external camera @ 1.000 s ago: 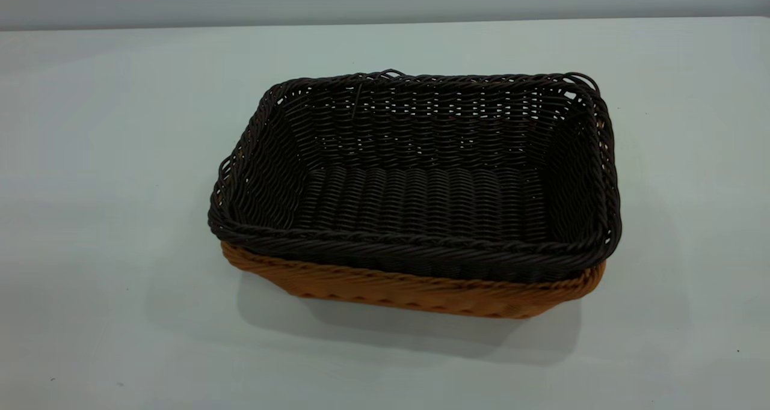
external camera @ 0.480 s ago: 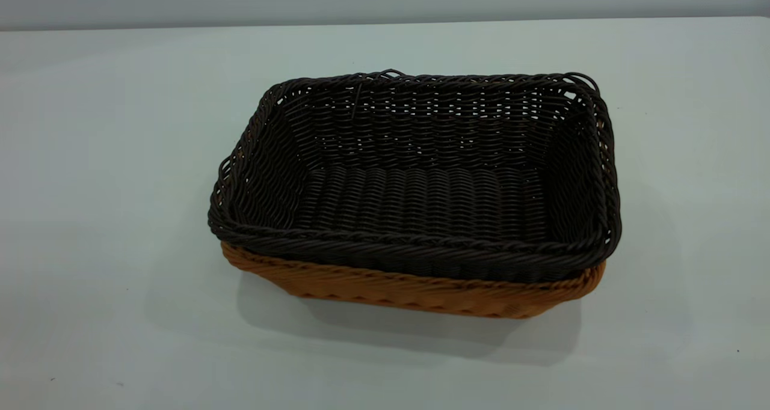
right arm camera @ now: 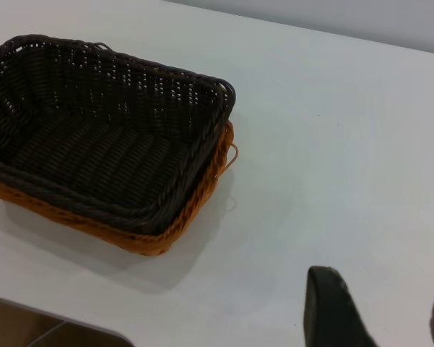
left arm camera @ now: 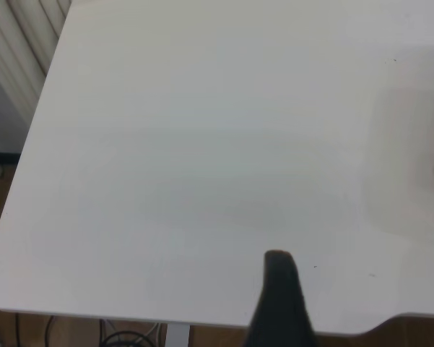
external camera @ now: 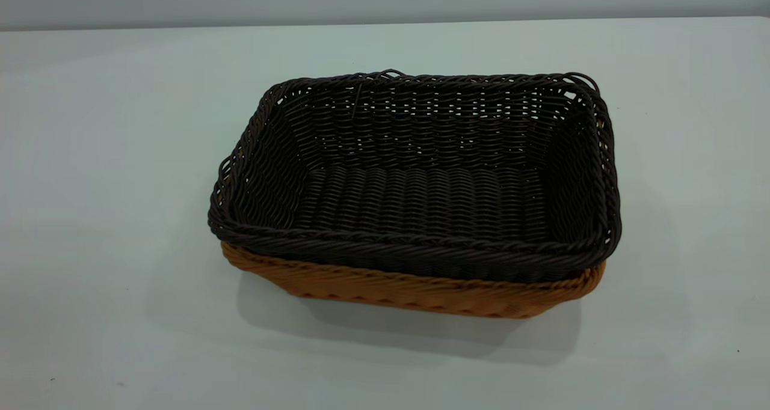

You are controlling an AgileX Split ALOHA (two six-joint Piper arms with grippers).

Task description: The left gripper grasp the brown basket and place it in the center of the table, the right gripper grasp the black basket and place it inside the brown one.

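**Fingers apart and empty, baskets already nested**

The right gripper [right arm camera: 386, 318] shows two dark fingers [right arm camera: 336, 311] in its wrist view, spread with bare surface between them. They hold nothing and touch nothing. The black basket [external camera: 415, 175] sits well clear of these fingers, off to one side and farther out on the surface [external camera: 90, 157]. It rests inside the brown basket [external camera: 415, 293], whose orange-tan wall and braided rim show only as a band below the dark rim.

The left gripper [left arm camera: 280, 303] shows a single dark tapering finger in its own wrist view, hanging over plain white surface close to the near edge. With only one finger visible, I cannot tell whether it is spread or closed. No basket appears near it, and nothing is seen in its hold.

From outside, neither arm appears; the stacked pair stands alone around the middle of the surface, level, with the dark rim seated evenly above the tan one on the near side.

Judging from this, both placements look done, and the step in hand is staying clear. To do that well, the right fingers should stay apart and keep away from the basket rim and its small loop handle [right arm camera: 233, 154], so the stack is not nudged. The woven baskets look light, so even a brush could slide or tilt the pair.
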